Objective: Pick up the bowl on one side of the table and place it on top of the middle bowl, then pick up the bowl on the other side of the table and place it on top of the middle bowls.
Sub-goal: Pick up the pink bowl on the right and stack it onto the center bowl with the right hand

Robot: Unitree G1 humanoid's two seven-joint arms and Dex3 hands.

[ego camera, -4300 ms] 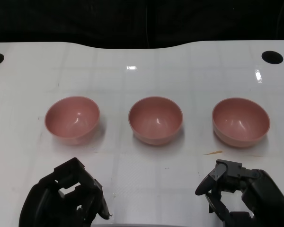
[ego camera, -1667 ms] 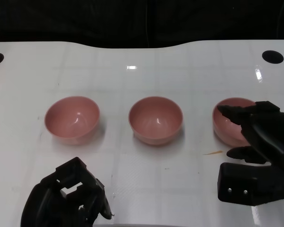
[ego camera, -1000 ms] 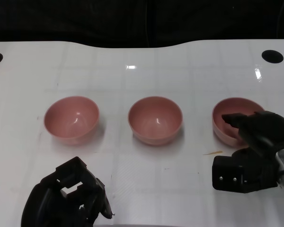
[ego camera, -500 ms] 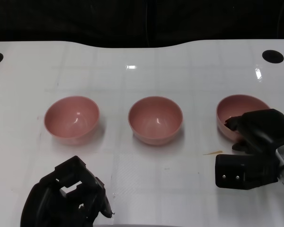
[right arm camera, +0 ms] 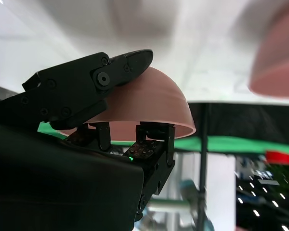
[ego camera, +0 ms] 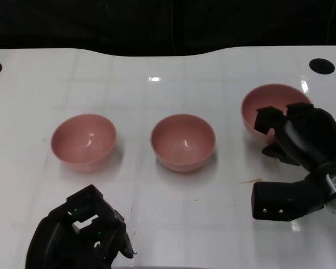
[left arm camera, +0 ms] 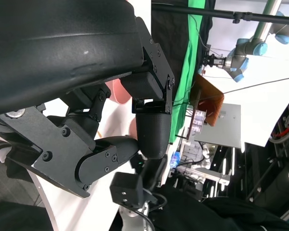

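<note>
Toward the right side of the white tabletop (ego camera: 157, 235), my right hand (ego camera: 302, 137) holds the right pink bowl (ego camera: 269, 109), which is about level, its opening facing up. From the head view I see the black fingers (ego camera: 267, 119) wrapped over the bowl's near rim, with the hand's shell covering its lower right part. My right wrist view shows the same grip from behind: one finger (right arm camera: 94, 82) lies along the outside of the right pink bowl (right arm camera: 151, 108) and others press from inside the rim, so the wall is pinched between them. Whether the bowl is clear of the tabletop I cannot tell for certain from the head view.

At the centre of the tabletop the middle pink bowl (ego camera: 183, 141) sits upright. Toward the left edge sits the left pink bowl (ego camera: 83, 140), also upright, well apart from the middle one. The three are alike in colour and shape.

By the near edge, at the left, my left hand (ego camera: 78, 235) is held above the tabletop with nothing in it; the left wrist view shows its fingers (left arm camera: 149, 130) curled in toward the palm. It is well apart from the left bowl.

A black round hole (ego camera: 321, 65) sits near the far right corner of the tabletop, and a small yellowish mark (ego camera: 251, 180) lies on the surface just beside my right hand's base.
</note>
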